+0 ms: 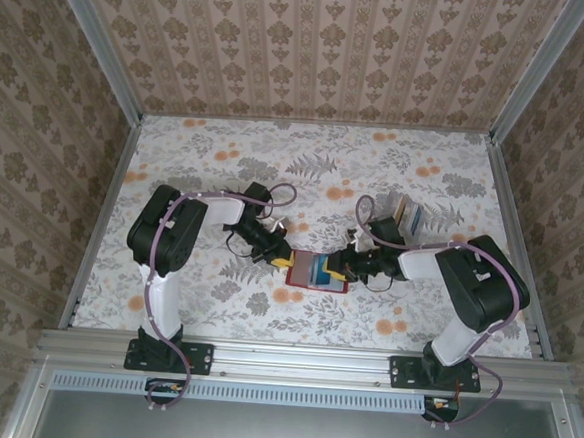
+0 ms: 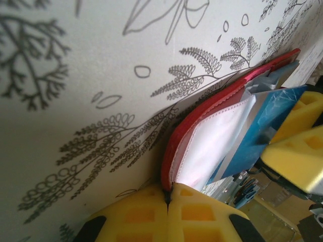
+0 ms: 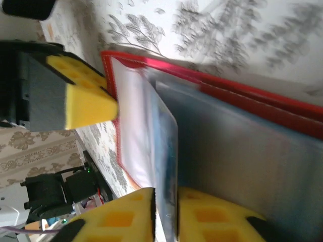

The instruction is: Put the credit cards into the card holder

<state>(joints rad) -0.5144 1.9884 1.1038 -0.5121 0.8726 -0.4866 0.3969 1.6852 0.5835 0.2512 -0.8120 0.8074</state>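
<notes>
At the card holder (image 2: pixel 175 146), right fingers (image 3: pixel 217 218) are open around a card (image 2: pixel 270 121) (blue).

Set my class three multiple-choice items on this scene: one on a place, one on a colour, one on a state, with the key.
1. Where does the card holder lie?
A) in a far corner
B) between the left gripper and the right gripper
C) held high in the air

2. What colour is the credit card at the holder?
A) blue
B) green
C) white

3. How is the left gripper?
A) wide open
B) shut on nothing
C) shut on the card holder's edge

Key: 1 B, the top view shows a gripper at each side of it; 2 A, the left wrist view shows blue plastic; 3 C, its own wrist view shows it clamped on the red edge.
</notes>
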